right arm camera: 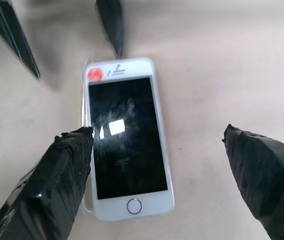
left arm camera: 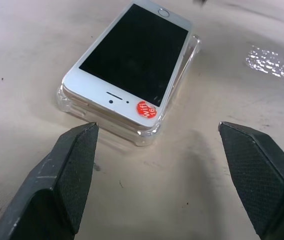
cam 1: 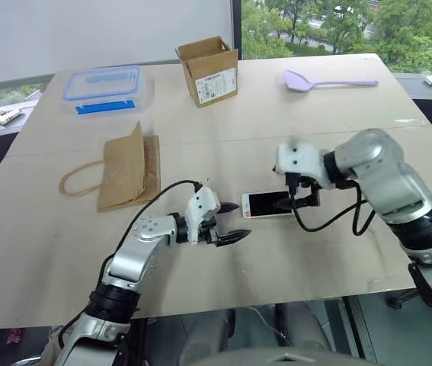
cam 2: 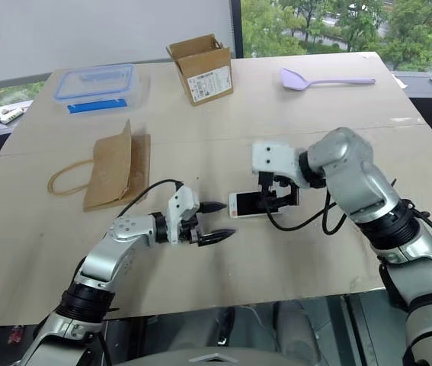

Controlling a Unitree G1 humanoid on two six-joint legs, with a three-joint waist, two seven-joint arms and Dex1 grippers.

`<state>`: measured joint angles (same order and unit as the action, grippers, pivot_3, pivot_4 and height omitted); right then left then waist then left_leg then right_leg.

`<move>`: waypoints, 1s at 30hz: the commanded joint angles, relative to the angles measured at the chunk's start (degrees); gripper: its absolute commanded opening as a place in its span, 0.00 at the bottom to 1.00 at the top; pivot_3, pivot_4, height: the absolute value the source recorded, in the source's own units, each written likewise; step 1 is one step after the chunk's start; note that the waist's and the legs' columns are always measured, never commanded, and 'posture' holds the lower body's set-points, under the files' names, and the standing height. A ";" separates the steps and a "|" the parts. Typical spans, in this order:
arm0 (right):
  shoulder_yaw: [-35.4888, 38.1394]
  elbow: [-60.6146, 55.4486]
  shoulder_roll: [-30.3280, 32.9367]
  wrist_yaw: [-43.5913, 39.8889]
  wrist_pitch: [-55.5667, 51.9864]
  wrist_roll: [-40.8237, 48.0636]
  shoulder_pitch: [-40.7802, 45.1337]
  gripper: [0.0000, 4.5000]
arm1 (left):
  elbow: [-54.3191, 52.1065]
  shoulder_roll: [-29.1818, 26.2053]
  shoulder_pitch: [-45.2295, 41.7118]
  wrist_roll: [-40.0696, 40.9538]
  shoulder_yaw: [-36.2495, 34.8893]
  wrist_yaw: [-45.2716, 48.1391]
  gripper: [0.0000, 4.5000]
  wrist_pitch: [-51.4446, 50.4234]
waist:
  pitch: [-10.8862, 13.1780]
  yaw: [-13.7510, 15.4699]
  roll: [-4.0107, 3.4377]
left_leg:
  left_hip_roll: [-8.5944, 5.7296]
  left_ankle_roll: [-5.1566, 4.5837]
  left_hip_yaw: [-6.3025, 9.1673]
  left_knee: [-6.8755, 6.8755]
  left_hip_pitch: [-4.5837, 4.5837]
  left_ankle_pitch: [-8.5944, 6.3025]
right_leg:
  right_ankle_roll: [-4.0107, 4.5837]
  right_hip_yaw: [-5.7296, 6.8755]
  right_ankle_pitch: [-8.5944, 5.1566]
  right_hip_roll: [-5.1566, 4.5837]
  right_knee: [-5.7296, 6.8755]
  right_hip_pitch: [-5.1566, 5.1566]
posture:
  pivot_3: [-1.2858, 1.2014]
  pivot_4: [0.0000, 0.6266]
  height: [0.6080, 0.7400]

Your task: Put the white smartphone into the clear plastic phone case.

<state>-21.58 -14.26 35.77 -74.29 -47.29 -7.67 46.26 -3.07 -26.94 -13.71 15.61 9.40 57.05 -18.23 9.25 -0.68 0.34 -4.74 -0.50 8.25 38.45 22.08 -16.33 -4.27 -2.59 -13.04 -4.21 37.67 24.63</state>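
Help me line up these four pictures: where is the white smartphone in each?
Left eye: white smartphone, table centre, between both grippers.
Right eye, same spot.
Left wrist, beyond the open fingers, over the clear plastic phone case.
Right wrist, between open fingers.
Shared landmark: its red sticker.

Smartphone [left arm camera: 131,60]: lying on the phone case [left arm camera: 149,131], screen up, askew, not fully seated.
Left gripper [cam 1: 229,223]: just left of smartphone.
Right gripper [cam 1: 305,200]: above smartphone's right end.
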 commanded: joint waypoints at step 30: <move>15.23 -12.48 1.60 26.27 -1.01 14.29 -19.02 0.53 | -0.59 1.15 -4.48 12.90 -3.93 1.87 0.87 -14.12 | 0.02 -0.10 0.03 | 0.02 0.00 -0.08 -0.03 0.02 0.00 | 0.00 -0.07 0.00 0.02 0.00 0.06 | 0.52 0.24 1.00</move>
<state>-8.32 -25.83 38.96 -49.39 -50.24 4.88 25.85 -3.43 -26.00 -17.52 27.26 6.61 59.25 -32.40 9.27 -0.78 0.37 -4.72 -0.50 8.16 38.42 22.09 -16.32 -4.27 -2.67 -13.04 -4.18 37.68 24.68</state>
